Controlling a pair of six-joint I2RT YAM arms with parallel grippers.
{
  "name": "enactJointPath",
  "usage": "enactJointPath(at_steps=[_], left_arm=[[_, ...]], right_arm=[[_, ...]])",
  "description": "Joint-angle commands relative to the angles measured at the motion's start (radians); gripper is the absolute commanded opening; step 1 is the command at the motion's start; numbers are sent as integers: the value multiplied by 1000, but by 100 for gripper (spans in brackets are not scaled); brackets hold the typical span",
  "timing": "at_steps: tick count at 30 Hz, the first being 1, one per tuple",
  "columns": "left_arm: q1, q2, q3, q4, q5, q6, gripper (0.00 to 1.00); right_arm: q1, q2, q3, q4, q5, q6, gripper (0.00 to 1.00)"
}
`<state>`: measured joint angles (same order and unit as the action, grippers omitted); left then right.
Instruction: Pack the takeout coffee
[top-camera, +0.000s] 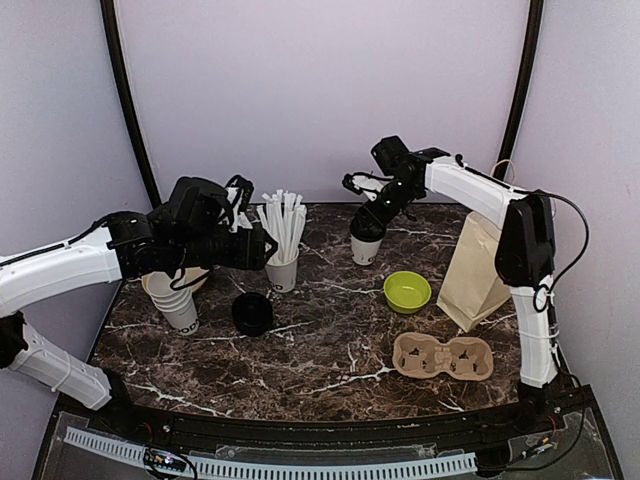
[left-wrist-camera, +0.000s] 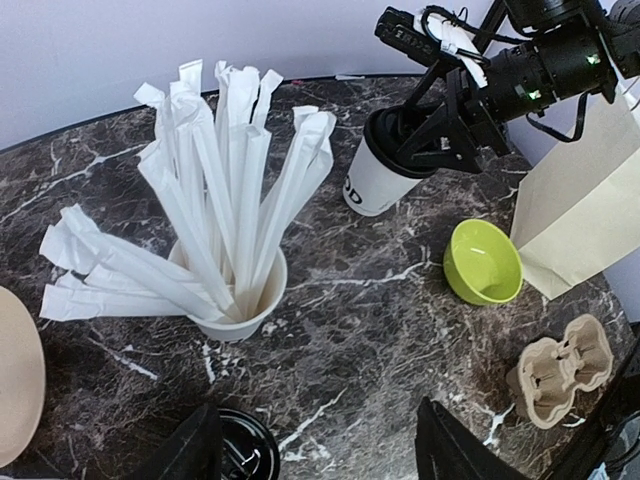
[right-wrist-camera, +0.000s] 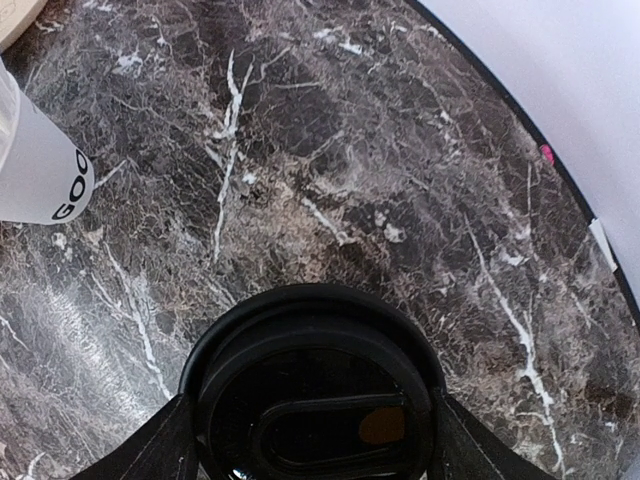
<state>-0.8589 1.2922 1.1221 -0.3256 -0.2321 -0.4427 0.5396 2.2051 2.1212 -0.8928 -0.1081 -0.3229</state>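
Left end effector (left-wrist-camera: 320, 455) hangs with its fingers (left-wrist-camera: 190, 450) spread wide and nothing between them, just at 9 o'clock of the white cup of straws (top-camera: 283, 272). Reading the worktop (top-camera: 330, 330) as a dial in the top view, the cardboard cup carrier (top-camera: 442, 356) lies nearest, at 4 o'clock. A loose black lid (top-camera: 252, 312) sits at 9 o'clock, with the stack of lidless white cups (top-camera: 178, 305) beyond it at the rim. The green bowl (top-camera: 407, 291) is at 3 o'clock, and the brown paper bag (top-camera: 480, 270) stands upright just past it toward 2. Farthest, at 1 o'clock, is the takeout coffee (top-camera: 366, 250), lidded. The right end effector (top-camera: 370, 225) comes down over its top, one finger on each side of the lid's rim, apparently pinching it; whether the cup's base touches the worktop is unclear.
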Motion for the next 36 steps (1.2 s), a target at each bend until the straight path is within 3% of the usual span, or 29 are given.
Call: enactJointPath(at_steps=[1,9,16,23,26,29,36], left_arm=[[11,-26,33,-147,-63,47,68],[49,11,121,-399,-140,45,68],[89,13,194,-609,-164,-21,61],[160,74,233,-839,-168,-105,57],[195,86,231,-845,-165,-84,56],[235,104,232,-839,-137,-47,49],[285,151,220,-815,-74,-7,46]], right_arm=[[6,-1,37,-32,5,35,78],[5,11,44,-66,-6,39,91],[2,-119,25,-83,-32,56,92],[3,-450,-359,60,-206,18,91],[3,-593,-550,135,-372,-52,90],[3,-702,-714,216,-521,-82,89],[6,-740,-808,260,-599,-93,88]])
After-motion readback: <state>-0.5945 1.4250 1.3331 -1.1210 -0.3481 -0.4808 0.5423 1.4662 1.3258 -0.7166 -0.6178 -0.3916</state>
